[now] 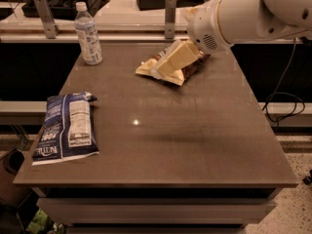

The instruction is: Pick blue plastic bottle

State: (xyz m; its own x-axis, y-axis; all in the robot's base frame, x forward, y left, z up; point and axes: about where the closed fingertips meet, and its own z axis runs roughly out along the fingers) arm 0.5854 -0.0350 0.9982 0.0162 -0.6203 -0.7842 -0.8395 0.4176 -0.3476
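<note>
Looking down on a brown table, white arm reaching in from the far right. Lying flat at left: blue-and-white snack bag. Overlapping the brown snack bag: gripper, spread wide. Standing upright, far left corner, well apart: blue plastic bottle

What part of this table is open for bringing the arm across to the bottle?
Widest bare stretch: the centre, front and right of the table, bordered by the blue-and-white snack bag at left. A bare lane runs between the blue plastic bottle and the brown snack bag. Crowded: back centre, where the gripper hangs over that brown bag.
</note>
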